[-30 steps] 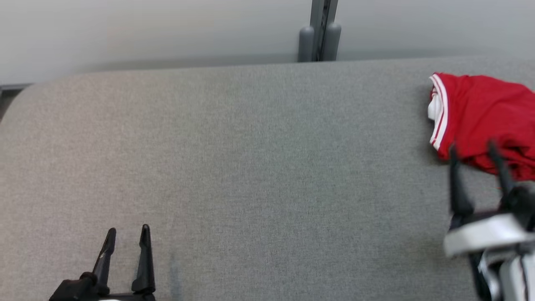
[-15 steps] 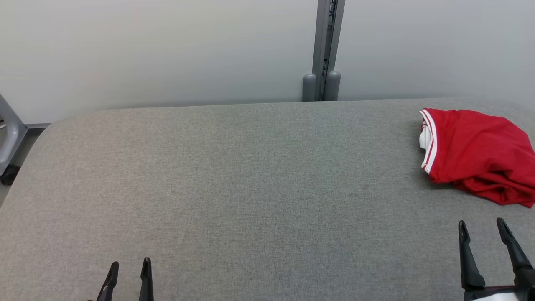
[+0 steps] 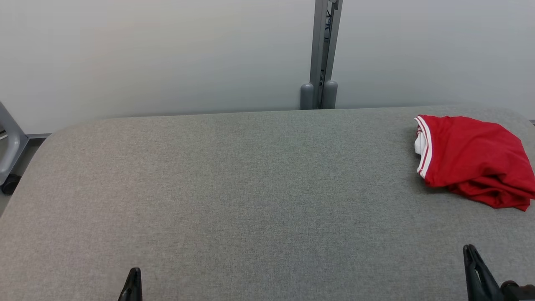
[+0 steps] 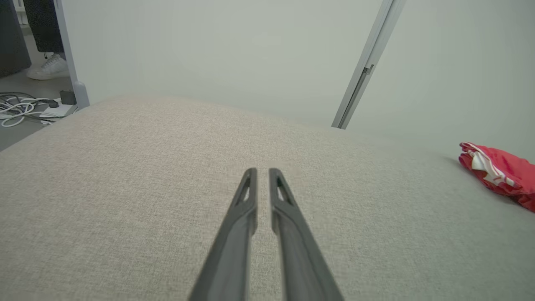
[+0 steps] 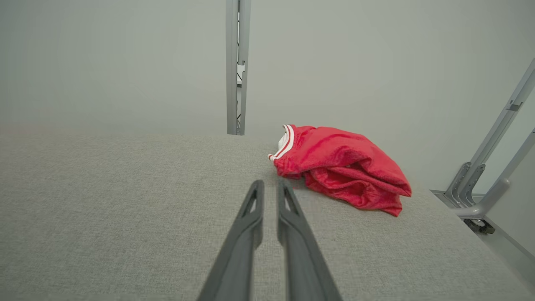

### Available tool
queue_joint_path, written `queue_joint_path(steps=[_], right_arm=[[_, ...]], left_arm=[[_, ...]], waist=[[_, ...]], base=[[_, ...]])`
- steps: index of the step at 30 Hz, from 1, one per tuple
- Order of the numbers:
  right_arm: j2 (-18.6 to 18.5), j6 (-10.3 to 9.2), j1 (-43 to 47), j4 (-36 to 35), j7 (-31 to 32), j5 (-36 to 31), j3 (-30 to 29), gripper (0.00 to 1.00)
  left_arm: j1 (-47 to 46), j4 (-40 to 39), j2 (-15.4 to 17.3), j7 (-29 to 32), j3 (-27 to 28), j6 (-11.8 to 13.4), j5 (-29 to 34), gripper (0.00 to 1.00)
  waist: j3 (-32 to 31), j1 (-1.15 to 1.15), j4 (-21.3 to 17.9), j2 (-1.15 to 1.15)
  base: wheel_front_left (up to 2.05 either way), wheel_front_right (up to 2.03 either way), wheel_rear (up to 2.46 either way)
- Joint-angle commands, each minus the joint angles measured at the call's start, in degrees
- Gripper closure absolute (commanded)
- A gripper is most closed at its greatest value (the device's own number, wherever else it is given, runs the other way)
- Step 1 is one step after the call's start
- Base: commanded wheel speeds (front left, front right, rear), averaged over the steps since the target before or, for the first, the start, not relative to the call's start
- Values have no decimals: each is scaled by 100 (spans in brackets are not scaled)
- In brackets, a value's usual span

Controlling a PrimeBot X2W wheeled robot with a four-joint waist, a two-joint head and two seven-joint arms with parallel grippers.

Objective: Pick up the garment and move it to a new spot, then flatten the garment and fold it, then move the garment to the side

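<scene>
The garment (image 3: 472, 159) is a crumpled red piece with a white-striped hem, lying near the far right corner of the grey padded table (image 3: 250, 179). It also shows as the garment (image 4: 501, 171) at the right edge of the left wrist view and as the garment (image 5: 338, 163) just beyond the fingertips in the right wrist view. My left gripper (image 3: 133, 278) peeks in at the bottom left and my right gripper (image 3: 471, 255) at the bottom right, well short of the cloth. In the wrist views the left gripper (image 4: 262, 172) and right gripper (image 5: 269, 184) hold nothing, fingers almost together.
A grey post (image 3: 322, 50) stands against the pale wall behind the table. A metal frame leg (image 5: 489, 175) is off the table's right end. Cables (image 4: 21, 110) and a person's white shoe (image 4: 48, 69) are on the floor to the left.
The head camera has tilted up, showing more wall. Both grippers have pulled back toward the bottom edge, the right one away from the garment, and their fingers have drawn together.
</scene>
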Motion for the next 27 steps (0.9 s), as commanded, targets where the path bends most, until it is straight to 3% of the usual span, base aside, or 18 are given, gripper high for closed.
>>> queue_joint_path(steps=[1, 27], right_arm=[[-25, 0, -85, -1, 65, 194, -34, 100], [-60, 0, -568, 187, 698, 3086, 1, 100]], left_arm=[[-54, -28, 14, 46, 22, -8, -165, 100], [-652, 92, 39, 696, 190, -119, -2460, 100]], waist=[[3, 0, -1, 0], [48, 0, -14, 0]], base=[[0, 0, 0], [0, 0, 0]])
